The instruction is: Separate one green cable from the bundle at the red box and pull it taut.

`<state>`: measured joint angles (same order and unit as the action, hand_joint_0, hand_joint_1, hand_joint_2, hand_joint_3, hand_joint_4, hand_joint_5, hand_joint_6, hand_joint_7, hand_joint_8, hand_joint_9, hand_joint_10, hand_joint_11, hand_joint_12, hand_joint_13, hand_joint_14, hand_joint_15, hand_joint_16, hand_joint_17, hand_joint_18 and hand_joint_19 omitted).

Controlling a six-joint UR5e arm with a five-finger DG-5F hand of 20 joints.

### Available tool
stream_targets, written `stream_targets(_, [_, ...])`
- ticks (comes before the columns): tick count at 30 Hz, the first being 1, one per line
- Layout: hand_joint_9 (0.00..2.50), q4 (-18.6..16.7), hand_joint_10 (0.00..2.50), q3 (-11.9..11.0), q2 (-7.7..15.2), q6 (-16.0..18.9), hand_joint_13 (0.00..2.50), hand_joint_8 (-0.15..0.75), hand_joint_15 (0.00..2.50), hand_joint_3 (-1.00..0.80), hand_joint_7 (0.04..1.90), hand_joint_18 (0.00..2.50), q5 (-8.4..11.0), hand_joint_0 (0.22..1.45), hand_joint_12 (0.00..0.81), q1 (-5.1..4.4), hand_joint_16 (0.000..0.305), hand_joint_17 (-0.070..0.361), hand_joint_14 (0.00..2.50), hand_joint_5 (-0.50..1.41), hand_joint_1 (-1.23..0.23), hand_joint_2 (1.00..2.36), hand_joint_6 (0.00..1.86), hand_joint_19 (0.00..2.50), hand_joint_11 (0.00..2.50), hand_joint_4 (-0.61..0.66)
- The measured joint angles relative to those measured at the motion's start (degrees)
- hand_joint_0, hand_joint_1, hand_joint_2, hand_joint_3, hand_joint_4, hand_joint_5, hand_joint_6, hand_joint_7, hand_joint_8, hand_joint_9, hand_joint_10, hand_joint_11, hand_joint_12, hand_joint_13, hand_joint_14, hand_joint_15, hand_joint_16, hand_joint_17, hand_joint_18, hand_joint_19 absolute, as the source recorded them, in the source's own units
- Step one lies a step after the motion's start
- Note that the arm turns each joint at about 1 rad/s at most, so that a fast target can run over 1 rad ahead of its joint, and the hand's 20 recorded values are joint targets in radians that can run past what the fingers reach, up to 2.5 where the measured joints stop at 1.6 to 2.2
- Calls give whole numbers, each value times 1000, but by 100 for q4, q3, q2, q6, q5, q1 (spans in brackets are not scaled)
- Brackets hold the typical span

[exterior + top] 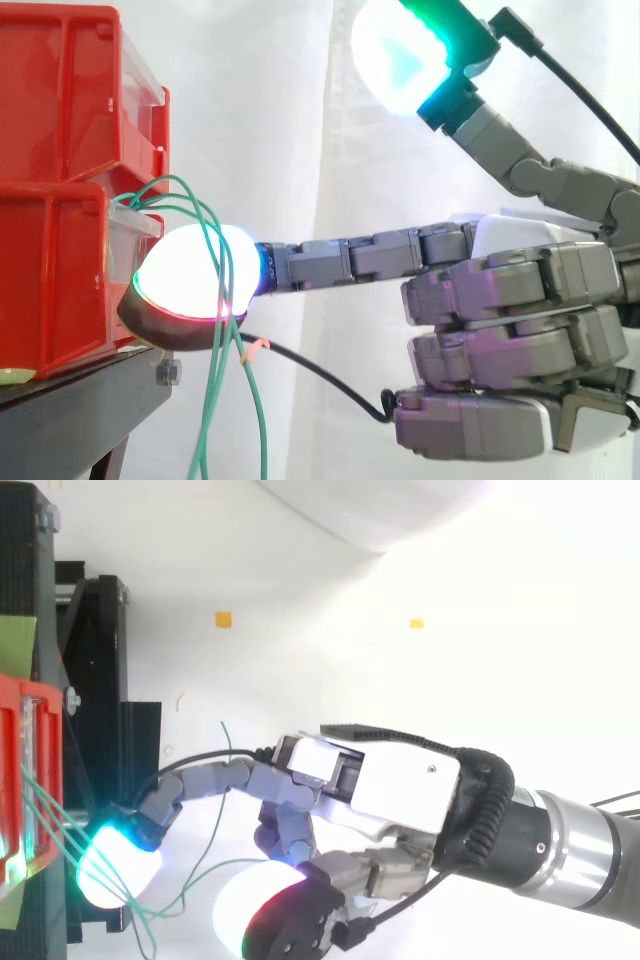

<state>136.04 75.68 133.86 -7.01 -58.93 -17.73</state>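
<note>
Two red bins (55,120) are stacked on the black stand (80,410) at the left. Several thin green cables (213,330) come out of the bins' front, arch over and hang down past the stand's edge. My hand (520,300) reaches in from the right. One straight finger ends in a glowing white pad (190,275) that lies right against the hanging cables, which cross in front of it. The thumb stands raised well above, its pad (395,55) glowing white and green, apart from the cables. The other fingers are folded against the palm, holding nothing. From above, the hand (400,790) has its outstretched pad among the cables (215,830).
A white curtain hangs behind the work. The red bin's edge (20,770) and the stand (90,680) line the left of the top view. Two small orange marks (223,619) lie on the white floor. A small orange tag (255,347) sits on one cable.
</note>
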Motion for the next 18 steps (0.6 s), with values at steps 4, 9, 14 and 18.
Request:
stream_targets(4, [2176, 177, 19, 0, 0, 206, 1966, 357, 1509, -500, 806, 2130, -8, 356, 500, -16, 103, 232, 405, -55, -298, 1000, 503, 1136, 1796, 344])
stream_targets(9, [2177, 310, 19, 0, -2, 401, 1964, 354, 1512, -500, 806, 2127, -35, 360, 496, -19, 103, 231, 410, -54, -298, 1000, 503, 1147, 1806, 347])
stream_targets(14, [2177, 361, 19, 0, -4, 616, 1967, 356, 1517, -500, 813, 2125, -146, 362, 499, -20, 103, 231, 411, -54, -302, 1000, 504, 1144, 1809, 353])
stream_targets(18, [2178, 418, 20, 0, -7, 787, 1968, 354, 1512, -500, 815, 2124, -206, 364, 497, -20, 102, 230, 415, -53, -320, 1000, 504, 1140, 1808, 351])
